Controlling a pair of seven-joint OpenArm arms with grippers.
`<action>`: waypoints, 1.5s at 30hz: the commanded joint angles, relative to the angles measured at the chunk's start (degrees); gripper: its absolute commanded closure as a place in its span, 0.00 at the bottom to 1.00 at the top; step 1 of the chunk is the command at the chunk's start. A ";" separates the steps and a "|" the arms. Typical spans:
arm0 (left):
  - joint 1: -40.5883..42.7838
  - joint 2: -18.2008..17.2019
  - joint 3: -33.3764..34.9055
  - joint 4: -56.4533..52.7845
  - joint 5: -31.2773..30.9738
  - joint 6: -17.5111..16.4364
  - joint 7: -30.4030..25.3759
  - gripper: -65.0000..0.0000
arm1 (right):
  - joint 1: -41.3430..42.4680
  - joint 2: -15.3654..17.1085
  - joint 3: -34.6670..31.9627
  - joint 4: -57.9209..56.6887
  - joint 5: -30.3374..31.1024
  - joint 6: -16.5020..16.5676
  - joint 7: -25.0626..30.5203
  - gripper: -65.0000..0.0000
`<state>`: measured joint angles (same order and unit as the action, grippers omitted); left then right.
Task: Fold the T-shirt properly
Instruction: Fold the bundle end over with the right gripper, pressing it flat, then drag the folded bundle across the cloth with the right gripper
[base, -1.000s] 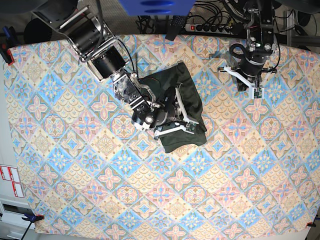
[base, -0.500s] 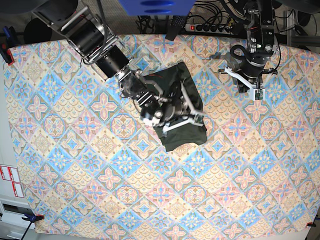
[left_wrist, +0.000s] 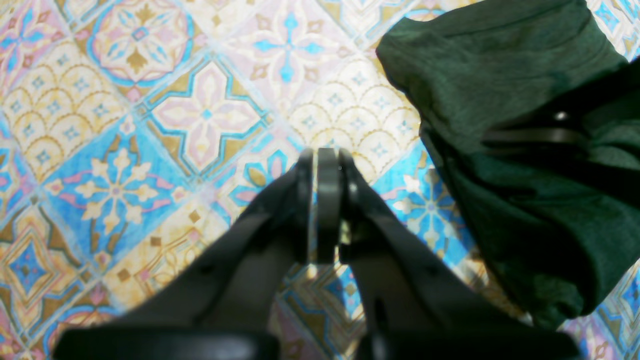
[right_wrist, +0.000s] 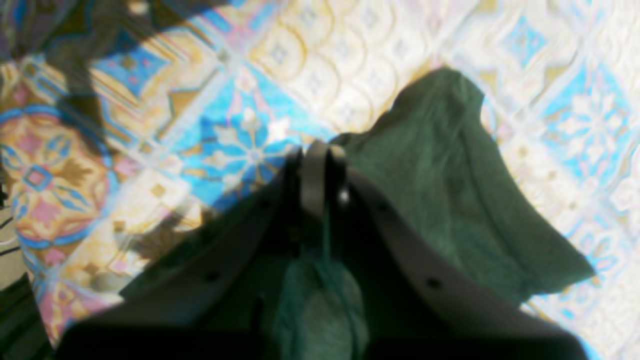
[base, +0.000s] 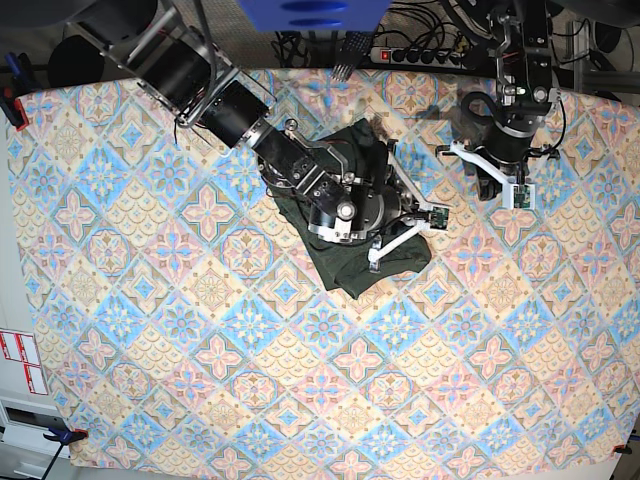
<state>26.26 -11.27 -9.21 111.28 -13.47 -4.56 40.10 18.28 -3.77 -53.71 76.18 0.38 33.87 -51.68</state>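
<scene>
The T-shirt (base: 352, 262) lies bunched on the patterned tabletop (base: 200, 380), a little above its middle in the base view. The right gripper (right_wrist: 320, 165) has its jaws closed on a fold of this shirt. The left gripper (left_wrist: 320, 165) is beside the shirt, over bare cloth, jaws closed and holding nothing.

A lab: power strip (base: 425, 55) and cables behind a clamped patterned tablecloth (base: 200, 400).
</scene>
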 joint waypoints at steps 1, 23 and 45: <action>-0.11 -0.29 -1.12 1.20 -0.02 -0.06 -1.02 1.00 | 0.66 -1.11 0.22 1.14 0.45 0.02 0.74 1.00; -3.10 8.85 -21.95 0.94 -4.77 -0.06 -0.76 1.00 | 0.13 -5.23 11.65 -15.92 0.45 -0.15 5.83 1.00; -3.45 8.85 -21.78 0.94 -4.77 -0.06 -0.67 1.00 | -4.79 0.39 33.71 -21.02 0.10 -0.15 5.31 1.00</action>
<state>22.87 -1.93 -30.85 111.33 -18.04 -4.54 40.49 13.34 -4.56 -20.25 55.31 4.75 35.33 -41.25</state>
